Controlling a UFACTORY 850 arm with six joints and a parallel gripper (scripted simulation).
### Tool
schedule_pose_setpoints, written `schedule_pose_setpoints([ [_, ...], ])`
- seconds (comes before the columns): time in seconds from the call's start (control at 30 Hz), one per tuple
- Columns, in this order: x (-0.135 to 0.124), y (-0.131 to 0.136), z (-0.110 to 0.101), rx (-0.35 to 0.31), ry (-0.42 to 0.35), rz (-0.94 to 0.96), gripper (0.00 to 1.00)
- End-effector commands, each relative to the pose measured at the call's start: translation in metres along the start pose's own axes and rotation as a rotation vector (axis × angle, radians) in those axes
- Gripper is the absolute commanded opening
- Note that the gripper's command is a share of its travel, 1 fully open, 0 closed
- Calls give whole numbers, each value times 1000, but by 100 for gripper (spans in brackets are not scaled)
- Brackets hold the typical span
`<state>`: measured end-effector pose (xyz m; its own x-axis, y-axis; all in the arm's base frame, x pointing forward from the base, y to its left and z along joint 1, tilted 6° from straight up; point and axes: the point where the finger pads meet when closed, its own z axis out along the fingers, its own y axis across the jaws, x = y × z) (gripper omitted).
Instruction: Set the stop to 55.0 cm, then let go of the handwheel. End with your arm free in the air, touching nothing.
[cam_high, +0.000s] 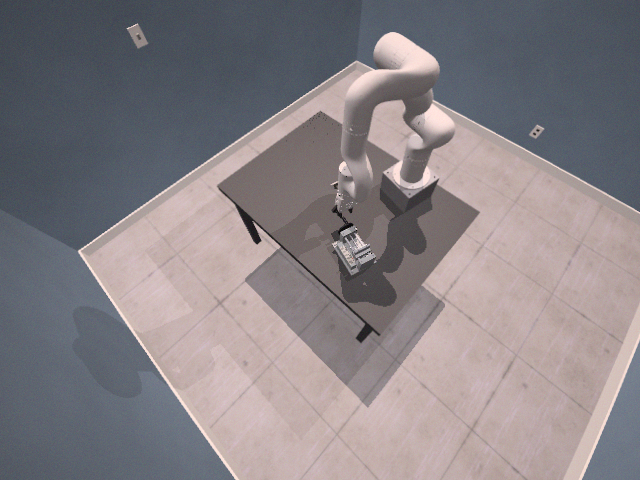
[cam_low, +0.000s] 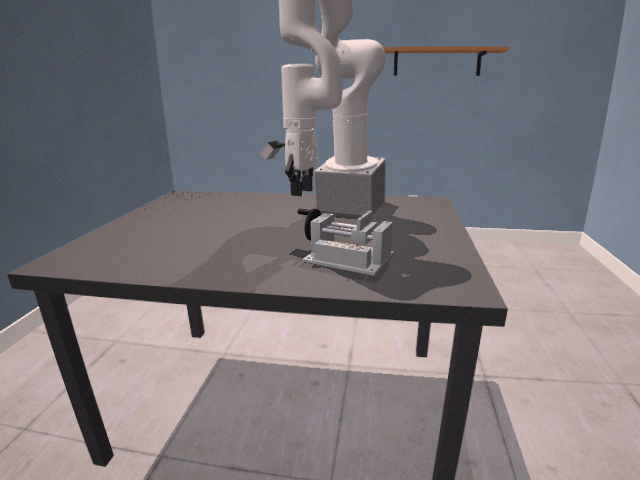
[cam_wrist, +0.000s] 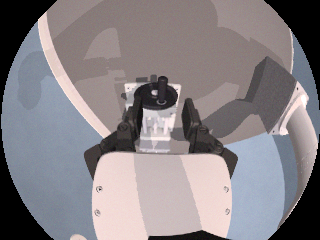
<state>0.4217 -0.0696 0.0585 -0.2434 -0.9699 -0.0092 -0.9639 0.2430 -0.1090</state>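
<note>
The grey stop device (cam_high: 339, 251) (cam_low: 341, 255) stands on the table. Its black handwheel (cam_low: 309, 227) (cam_wrist: 142, 96) is on the end nearest my gripper, with a crank handle (cam_low: 301, 211) (cam_wrist: 162, 89) sticking out from its rim. The stop block (cam_high: 362, 250) (cam_low: 360, 237) sits on the rods, nearer the end away from the handwheel. A small red mark shows at the scale under it; the numbers are too small to read. My gripper (cam_high: 342, 210) (cam_low: 301, 191) (cam_wrist: 163, 105) is partly open and empty, pointing down above the handwheel and its handle, touching neither.
The arm's grey base block (cam_high: 405, 194) (cam_low: 348, 188) (cam_wrist: 274, 92) stands on the dark table (cam_high: 289, 170) (cam_low: 155, 232) behind the device. The device's end posts (cam_low: 382, 242) rise beside the stop block. A wooden shelf (cam_low: 444, 50) hangs on the back wall.
</note>
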Motion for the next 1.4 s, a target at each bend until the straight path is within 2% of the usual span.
schedule_pose_setpoints([
  [0.0,0,0,0,1,-2,0,57],
  [0.57,0,0,5,1,-1,0,57],
  [0.97,-1,-1,42,1,1,0,57],
  [1.03,-1,-1,42,1,1,0,57],
  [1.37,0,0,67,1,-2,0,57],
])
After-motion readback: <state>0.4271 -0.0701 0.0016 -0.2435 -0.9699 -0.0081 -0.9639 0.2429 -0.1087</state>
